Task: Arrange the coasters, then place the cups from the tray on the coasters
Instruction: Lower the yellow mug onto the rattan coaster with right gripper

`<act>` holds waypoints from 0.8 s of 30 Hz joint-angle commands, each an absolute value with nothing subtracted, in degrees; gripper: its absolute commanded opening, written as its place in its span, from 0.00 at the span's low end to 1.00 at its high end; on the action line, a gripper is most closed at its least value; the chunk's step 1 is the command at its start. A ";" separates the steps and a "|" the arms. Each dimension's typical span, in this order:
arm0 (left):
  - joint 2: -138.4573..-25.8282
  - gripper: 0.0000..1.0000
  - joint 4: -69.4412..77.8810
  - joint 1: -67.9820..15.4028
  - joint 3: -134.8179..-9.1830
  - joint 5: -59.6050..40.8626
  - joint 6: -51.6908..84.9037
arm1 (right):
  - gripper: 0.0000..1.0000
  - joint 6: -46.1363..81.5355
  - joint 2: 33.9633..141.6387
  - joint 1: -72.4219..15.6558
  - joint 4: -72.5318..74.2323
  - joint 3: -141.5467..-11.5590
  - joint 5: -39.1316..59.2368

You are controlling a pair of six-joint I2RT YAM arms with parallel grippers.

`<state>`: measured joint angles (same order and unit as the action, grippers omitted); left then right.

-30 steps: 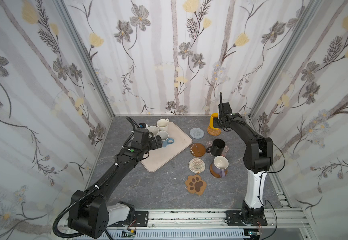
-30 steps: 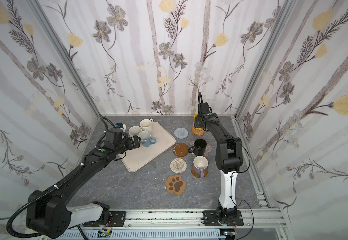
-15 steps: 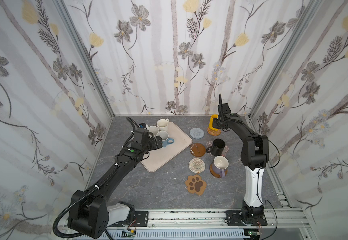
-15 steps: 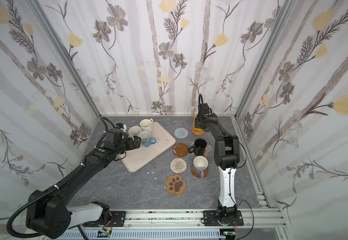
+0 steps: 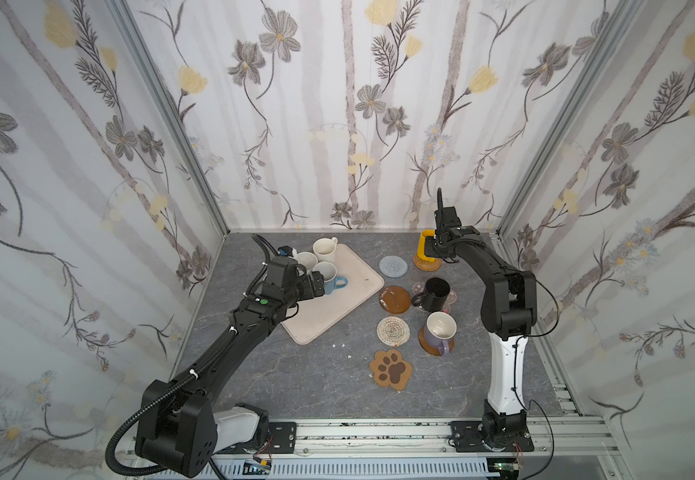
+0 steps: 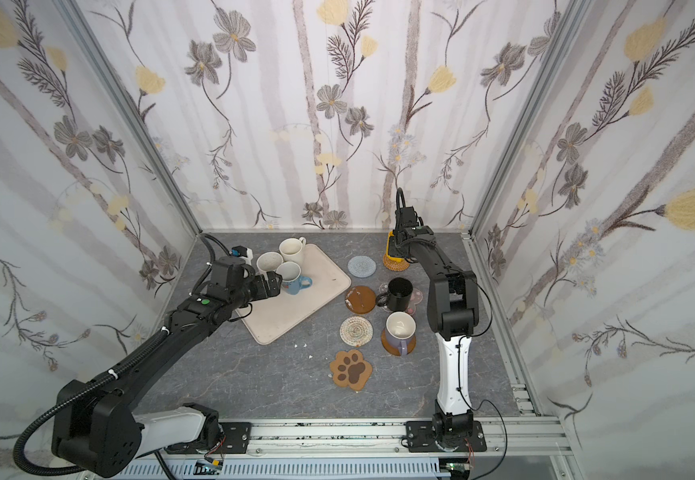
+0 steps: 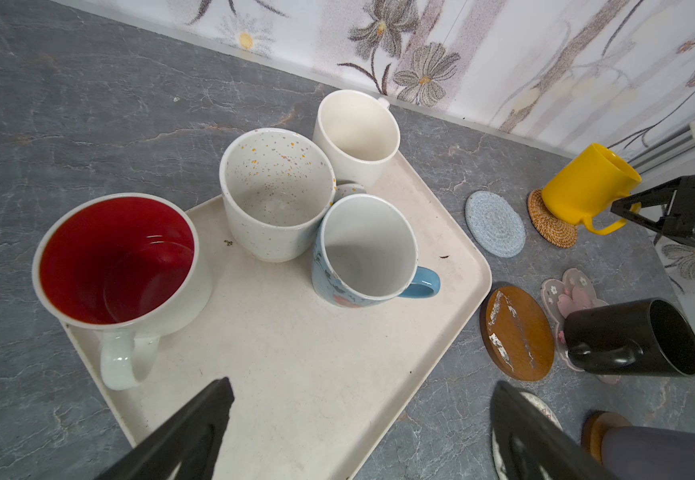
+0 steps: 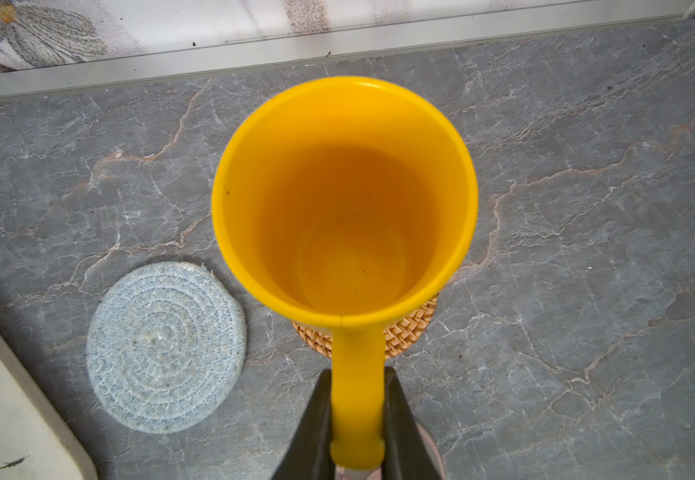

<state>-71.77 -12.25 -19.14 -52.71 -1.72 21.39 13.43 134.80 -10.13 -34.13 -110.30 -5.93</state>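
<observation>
Bright, even, diffuse light in both top views; I see only faint, soft shadows on the table (image 5: 304, 386). Left wrist view stretches wide-angle, and the left gripper (image 7: 362, 382) blurs close-up. Glare arcs show inside the red-lined mug (image 7: 121, 266). Yellow mug (image 8: 346, 216), at the table's 1 o'clock, has a soft rim.

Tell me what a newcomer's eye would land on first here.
The bright yellow mug at the back right stands out, its handle pinched in the right gripper over the woven rattan coaster. Next, the white mug with the deep red inside on the beige tray, near the open left gripper. Nearest the front lies the bare paw-print coaster.
</observation>
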 commanded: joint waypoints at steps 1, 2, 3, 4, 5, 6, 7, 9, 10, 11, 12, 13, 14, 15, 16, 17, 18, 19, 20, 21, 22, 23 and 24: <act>-71.40 1.00 -10.69 -19.08 -52.69 -1.97 21.63 | 0.00 13.62 132.86 -10.20 -31.53 -110.45 -6.50; -71.45 1.00 -10.68 -19.15 -52.64 -2.02 21.70 | 0.00 13.62 132.65 -10.28 -31.41 -110.16 -6.55; -71.44 1.00 -10.64 -19.12 -52.69 -2.14 21.71 | 0.00 13.72 132.38 -10.37 -31.31 -109.78 -6.60; -71.45 1.00 -10.56 -19.05 -52.73 -2.24 21.70 | 0.00 13.86 132.01 -10.41 -30.99 -109.20 -6.50; -71.46 1.00 -10.55 -19.15 -52.80 -2.30 21.71 | 0.00 13.96 131.85 -10.45 -30.71 -108.73 -6.43; -71.54 1.00 -10.52 -19.09 -52.86 -2.45 21.71 | 0.00 14.04 131.75 -10.52 -30.55 -108.17 -6.42; -71.46 1.00 -10.55 -19.12 -52.78 -2.48 21.75 | 0.00 14.13 131.70 -10.54 -30.34 -107.57 -6.48; -71.26 1.00 -10.44 -19.08 -52.58 -2.50 21.77 | 0.00 14.32 131.75 -10.63 -29.90 -106.58 -6.58; -71.12 1.00 -10.46 -19.12 -52.48 -2.59 21.81 | 0.00 14.41 131.77 -10.61 -29.56 -105.99 -6.59; -71.14 1.00 -10.34 -19.07 -52.40 -2.69 21.71 | 0.00 14.50 131.84 -10.61 -29.36 -105.66 -6.66; -71.08 1.00 -10.37 -19.09 -52.30 -2.72 21.70 | 0.00 14.50 132.03 -10.63 -29.19 -105.49 -6.91; -71.10 1.00 -10.29 -19.11 -52.22 -2.77 21.70 | 0.00 14.55 132.30 -10.63 -29.10 -105.47 -7.24; -71.09 1.00 -10.28 -19.07 -52.21 -2.83 21.73 | 0.00 14.59 132.50 -10.63 -28.97 -105.39 -7.38; -71.07 1.00 -10.28 -19.14 -52.21 -2.88 21.80 | 0.00 14.74 132.70 -10.63 -28.93 -105.17 -7.32; -71.19 1.00 -10.21 -19.14 -52.15 -2.90 21.80 | 0.00 14.88 132.79 -10.63 -28.83 -104.92 -7.22; -71.12 1.00 -10.20 -19.08 -52.21 -2.95 21.78 | 0.00 14.94 132.78 -10.63 -28.59 -104.60 -7.12; -71.16 1.00 -10.20 -19.15 -52.16 -2.92 21.80 | 0.00 15.01 132.65 -10.63 -28.27 -104.09 -7.10; -71.10 1.00 -10.20 -19.07 -52.21 -2.98 21.80 | 0.06 15.11 132.54 -10.63 -28.01 -103.57 -7.12; -71.10 1.00 -10.11 -19.14 -52.18 -2.90 21.80 | 0.12 15.18 132.35 -10.63 -27.87 -103.20 -7.07; -71.06 1.00 -10.11 -19.09 -52.05 -2.93 21.80 | 0.18 15.27 132.16 -10.59 -27.69 -102.74 -7.11; -71.02 1.00 -10.11 -19.08 -52.19 -2.82 21.73 | 0.23 15.38 131.93 -10.63 -27.44 -102.18 -7.10; -71.02 1.00 -10.11 -19.08 -52.17 -2.75 21.71 | 0.25 15.46 131.60 -10.63 -27.05 -101.59 -7.12; -70.94 1.00 -10.11 -19.13 -52.21 -2.66 21.69 | 0.28 15.68 131.19 -10.68 -26.59 -100.82 -6.97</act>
<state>-71.29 -12.14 -19.14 -52.27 -2.85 21.39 14.92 132.31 -10.55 -29.41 -101.78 -6.37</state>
